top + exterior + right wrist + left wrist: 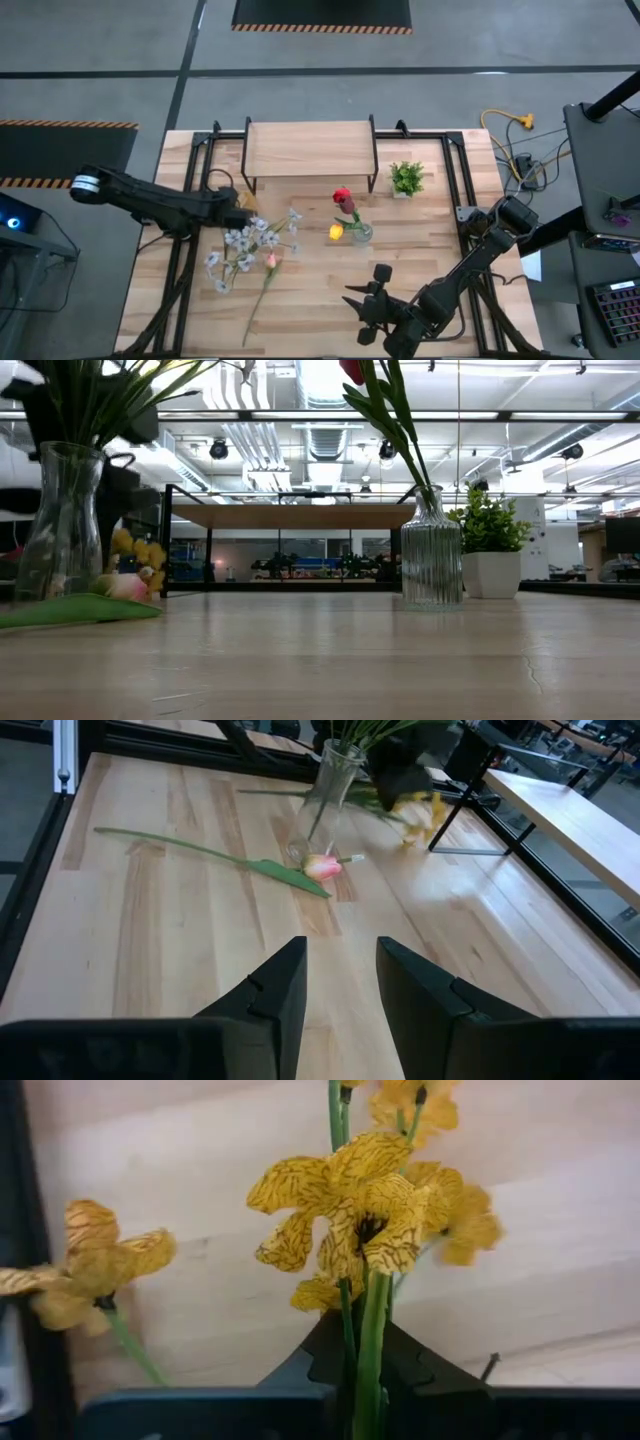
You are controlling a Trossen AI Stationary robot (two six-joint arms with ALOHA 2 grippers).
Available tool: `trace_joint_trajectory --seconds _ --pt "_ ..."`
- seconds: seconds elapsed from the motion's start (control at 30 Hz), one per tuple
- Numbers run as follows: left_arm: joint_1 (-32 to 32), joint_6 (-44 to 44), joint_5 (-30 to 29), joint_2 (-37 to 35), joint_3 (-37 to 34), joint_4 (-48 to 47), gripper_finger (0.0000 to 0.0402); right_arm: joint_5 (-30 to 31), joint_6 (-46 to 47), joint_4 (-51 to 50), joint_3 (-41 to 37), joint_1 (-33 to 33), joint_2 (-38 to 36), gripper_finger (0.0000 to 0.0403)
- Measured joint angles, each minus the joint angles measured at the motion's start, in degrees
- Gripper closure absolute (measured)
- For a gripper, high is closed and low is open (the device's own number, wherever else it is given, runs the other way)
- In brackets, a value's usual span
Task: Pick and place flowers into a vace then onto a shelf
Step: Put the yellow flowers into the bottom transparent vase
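Left pincer was clamped tight on the yellow flowers' stem, blossoms just past its tips, over the tabletop.

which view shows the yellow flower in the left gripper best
The left wrist view: the yellow flower fills it, stem pinched in the shut left gripper. High view shows a small yellow patch, low view a partial cluster, right wrist view a blur.

Hidden stems and cropped blooms

The yellow flowers' stems vanished between the left gripper's closed jaws; the red tulip was cut off at the low view's top edge.
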Motion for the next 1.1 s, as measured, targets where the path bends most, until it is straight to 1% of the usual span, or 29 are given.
trace_joint_trajectory --seconds 0.23,0.33,0.47,0.63,0.73,0.83,1.0,1.1 --pt "0.0 0.0 -3.8 -0.9 10.9 -15.7 0.0399 0.0 0.1 0.2 0.0 0.3 0.0 0.0291" --pt "-0.3 0.4 -5.9 -0.9 15.9 -19.8 0.0399 0.0 0.1 0.4 0.0 0.5 0.0 0.0291" --pt "-0.8 2.8 -10.0 -0.9 23.1 -24.6 0.04 0.0 0.2 0.5 0.0 0.5 0.0 0.0291" --pt "-2.5 3.4 -17.3 -0.9 30.5 -32.0 0.04 0.0 0.2 1.0 0.0 0.7 0.0 0.0291" --pt "-4.6 5.5 -21.3 -1.2 33.2 -32.2 0.04 0.0 0.1 1.5 0.0 0.8 0.0 0.0291" --pt "-6.8 7.1 -23.7 -1.7 34.8 -32.0 0.04 0.0 0.1 1.4 0.2 0.8 0.0 0.0291" --pt "-11.0 9.5 -26.8 -3.4 36.3 -32.0 0.04 0.0 0.0 1.6 0.4 0.8 0.0 0.0291" --pt "-13.9 10.5 -31.0 -4.8 36.5 -32.0 0.04 0.0 0.0 1.6 0.4 0.8 0.0 0.0291"
